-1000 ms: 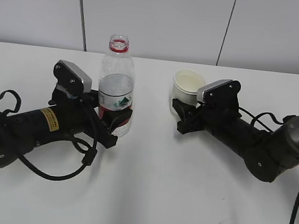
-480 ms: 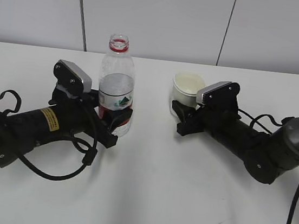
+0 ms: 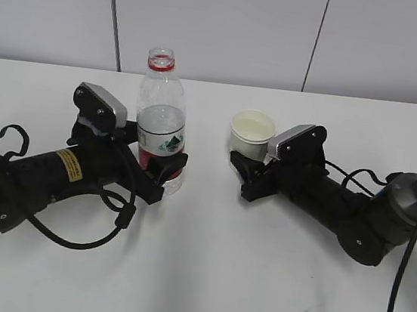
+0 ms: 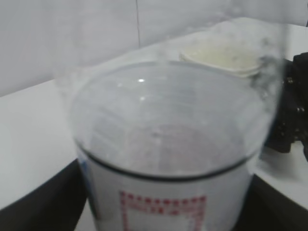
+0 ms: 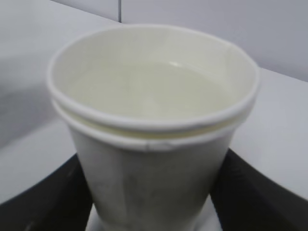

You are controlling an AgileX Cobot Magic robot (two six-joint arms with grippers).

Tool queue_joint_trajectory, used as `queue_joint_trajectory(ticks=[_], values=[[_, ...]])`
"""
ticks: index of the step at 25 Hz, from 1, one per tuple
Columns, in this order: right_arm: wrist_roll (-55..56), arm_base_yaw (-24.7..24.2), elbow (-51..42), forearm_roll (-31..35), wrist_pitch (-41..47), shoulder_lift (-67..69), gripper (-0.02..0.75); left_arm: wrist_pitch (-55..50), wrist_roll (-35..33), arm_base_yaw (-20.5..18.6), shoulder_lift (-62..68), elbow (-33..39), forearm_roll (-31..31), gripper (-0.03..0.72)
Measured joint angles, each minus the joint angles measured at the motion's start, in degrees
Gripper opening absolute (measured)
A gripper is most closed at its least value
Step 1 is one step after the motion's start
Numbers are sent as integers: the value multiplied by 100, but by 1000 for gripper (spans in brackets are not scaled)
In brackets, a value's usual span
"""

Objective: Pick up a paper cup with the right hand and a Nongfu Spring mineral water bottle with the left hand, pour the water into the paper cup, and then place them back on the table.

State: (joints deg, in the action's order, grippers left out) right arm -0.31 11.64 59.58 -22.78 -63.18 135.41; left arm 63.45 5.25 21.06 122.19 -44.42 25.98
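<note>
The Nongfu Spring bottle [image 3: 161, 116] stands upright and uncapped, left of centre, with water up to about the top of its red label. My left gripper [image 3: 163, 167] is opening around its lower body; the bottle fills the left wrist view [image 4: 163, 159]. The white paper cup [image 3: 251, 133] is upright right of centre, low at the table [image 3: 201, 277]. My right gripper [image 3: 242, 164] is shut on its lower wall. In the right wrist view the cup [image 5: 154, 144] holds clear water [image 5: 144, 91] and a black finger [image 5: 53, 197] presses each side.
Both black arms lie low across the table, the left from the left edge and the right [image 3: 354, 212] from the right edge. A grey wall with vertical seams [image 3: 113, 15] stands behind the table's far edge. A black cable [image 3: 405, 287] hangs at the right.
My right gripper has moved the cup down and a little to the left, towards the table. The bottle and the left gripper have barely shifted.
</note>
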Motion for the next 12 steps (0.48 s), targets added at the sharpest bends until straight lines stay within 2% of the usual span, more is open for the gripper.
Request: queue_joint_trajectory(ticks=[6, 12], values=[[-9, 0, 9, -48, -98, 0, 631, -154, 0, 0, 0, -5, -36, 568], [-9, 0, -378, 213, -169, 0, 644, -164, 0, 0, 0, 81, -93, 573]])
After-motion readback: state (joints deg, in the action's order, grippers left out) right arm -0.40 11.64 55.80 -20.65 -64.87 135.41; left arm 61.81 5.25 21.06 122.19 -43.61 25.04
